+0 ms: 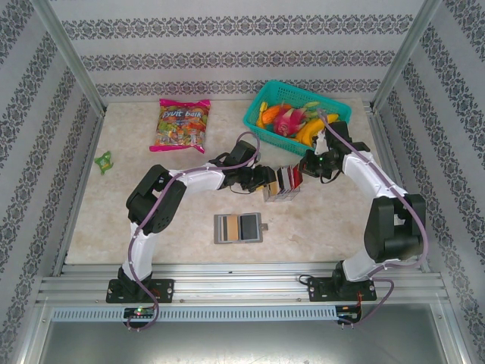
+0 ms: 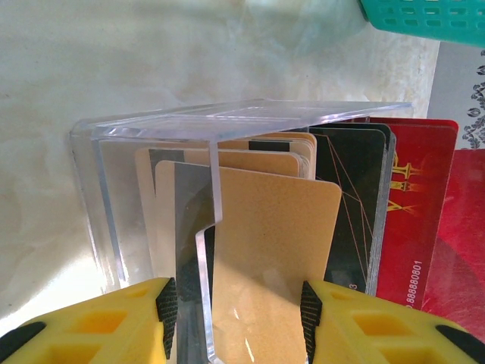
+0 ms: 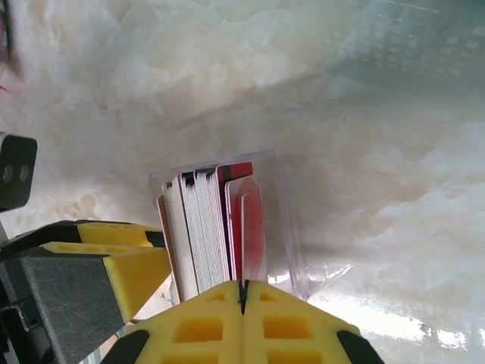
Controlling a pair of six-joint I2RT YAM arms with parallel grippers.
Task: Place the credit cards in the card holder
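Note:
The credit cards (image 1: 286, 180) stand on edge in a clear plastic case (image 2: 151, 129) at mid-table. They are tan (image 2: 265, 250), black and red (image 2: 417, 220). My left gripper (image 1: 264, 180) is at the case's left end. Its pads (image 2: 236, 318) are open astride the case wall and the front tan card. My right gripper (image 1: 309, 165) is at the right end. It (image 3: 243, 292) is shut on the top edge of a thin red-and-white card (image 3: 244, 227) beside the packed cards (image 3: 201, 227). The card holder (image 1: 239, 227) lies flat and open, nearer the table's front edge.
A teal basket (image 1: 295, 114) of toy fruit stands at the back right, close behind the right arm; its rim shows in the left wrist view (image 2: 424, 15). A candy bag (image 1: 183, 125) lies at the back left, and a small green item (image 1: 104, 161) lies at the far left.

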